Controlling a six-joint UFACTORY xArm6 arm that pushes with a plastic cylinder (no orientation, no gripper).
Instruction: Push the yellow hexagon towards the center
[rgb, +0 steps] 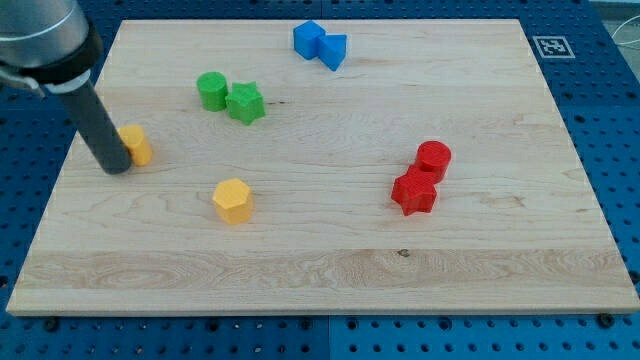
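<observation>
Board: pale wood grain. Rod: dark, tip. Yellow hexagon; second yellow block, orange-tinged. Two green blocks. Two blue blocks. Two red blocks. Surround: blue pegboard.

Robotics lab bench, by the look of it. Wooden board is laid on a blue perforated base, grid-type holes seen all round. Fiducial marker tag is fixed at far right corner of board. Industrial arm housing is seen far left.
</observation>
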